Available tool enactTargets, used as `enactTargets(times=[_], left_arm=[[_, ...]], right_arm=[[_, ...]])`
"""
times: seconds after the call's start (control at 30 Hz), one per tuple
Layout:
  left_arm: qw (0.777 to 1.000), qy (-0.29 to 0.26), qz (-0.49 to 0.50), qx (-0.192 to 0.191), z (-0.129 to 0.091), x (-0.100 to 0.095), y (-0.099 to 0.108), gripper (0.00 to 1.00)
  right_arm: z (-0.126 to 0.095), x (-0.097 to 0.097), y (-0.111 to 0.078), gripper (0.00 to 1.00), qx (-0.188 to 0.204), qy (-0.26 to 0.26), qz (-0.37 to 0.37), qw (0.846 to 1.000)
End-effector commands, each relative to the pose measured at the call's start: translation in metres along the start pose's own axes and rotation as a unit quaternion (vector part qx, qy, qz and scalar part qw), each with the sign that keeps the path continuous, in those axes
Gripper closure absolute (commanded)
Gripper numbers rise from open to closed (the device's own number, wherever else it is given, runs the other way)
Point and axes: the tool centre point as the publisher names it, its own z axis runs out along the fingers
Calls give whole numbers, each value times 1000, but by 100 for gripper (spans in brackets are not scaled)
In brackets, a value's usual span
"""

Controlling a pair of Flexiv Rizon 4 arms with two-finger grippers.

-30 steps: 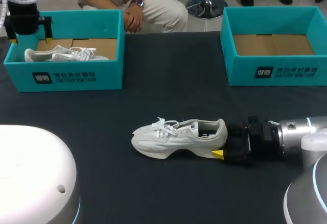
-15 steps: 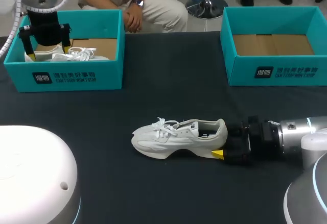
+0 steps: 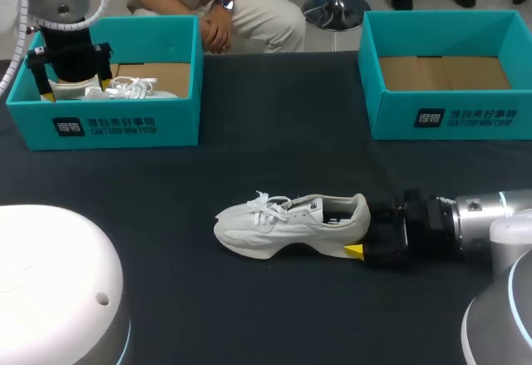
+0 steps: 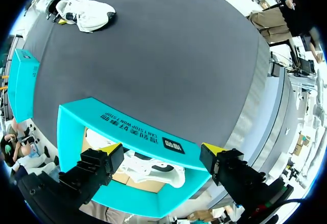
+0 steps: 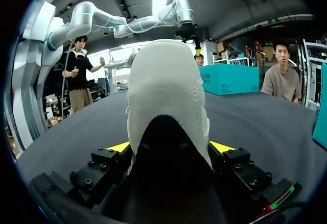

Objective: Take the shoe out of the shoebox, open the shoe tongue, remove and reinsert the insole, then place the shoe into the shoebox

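L jaws: open, nothing held; hung over rear of boxed shoe in L shoebox.
R jaws: closed on heel of bench shoe, upright mid-bench, toe twd L.
Step (judged): bench shoe's tongue to be opened by L jaws.
How: jaws to be kept off box walls, brought over bench shoe, lowered to tongue, closed on it, drawn back till tongue is open.

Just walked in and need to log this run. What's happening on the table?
The right end effector grips the heel of a white shoe lying on the table. The left end effector hangs open over a second shoe inside the left shoebox.
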Motion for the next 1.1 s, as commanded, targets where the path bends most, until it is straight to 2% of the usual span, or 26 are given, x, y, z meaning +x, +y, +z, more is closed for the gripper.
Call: enactTargets(times=[0.03, 0.2, 0.27, 0.3, 0.5, 0.57, 0.6, 0.67, 0.7, 0.8, 0.87, 0.93, 0.97, 1.03, 1.1], left_arm=[[1000, 0, 0, -1, 0, 1, 0, 0], [1000, 0, 0, -1, 0, 1, 0, 0], [999, 4, -44, 22, -3, -7, -2, 0], [997, 8, -81, 13, -5, -9, -6, 0], [974, 32, -222, 36, -20, -18, -34, 0], [960, 43, -276, 25, -25, -22, -48, 0], [954, 49, -293, 43, -28, -24, -55, 0], [939, 45, -340, 37, -31, -26, -70, 0], [930, 48, -360, 54, -33, -28, -76, 0], [905, 44, -420, 61, -36, -34, -96, 0], [881, 48, -464, 78, -39, -38, -112, 0], [858, 47, -506, 74, -41, -42, -126, 0], [839, 53, -537, 73, -42, -44, -131, 0], [823, 58, -560, 71, -42, -47, -140, 0], [791, 67, -605, 58, -44, -51, -151, 0]], right_arm=[[3, 3, -4, 100, 2, -1, 0, 1000], [3, 3, -4, 100, 2, -1, 0, 1000], [3, 3, -4, 100, 2, -1, 0, 1000], [3, 3, -4, 100, 2, -1, 0, 1000], [3, 3, -4, 100, 2, -1, 0, 1000], [3, 3, -4, 100, 2, -1, 0, 1000], [3, 3, -4, 100, 2, -1, 0, 1000], [3, 3, -4, 100, 2, -1, 0, 1000], [3, 3, -4, 100, 2, -1, 0, 1000], [3, 3, -4, 100, 2, -1, 0, 1000], [3, 3, -4, 100, 2, -1, 0, 1000], [3, 3, -4, 100, 2, -1, 0, 1000], [3, 3, -4, 100, 2, -1, 0, 1000], [3, 3, -4, 100, 2, -1, 0, 1000], [3, 3, -4, 100, 2, -1, 0, 1000]])
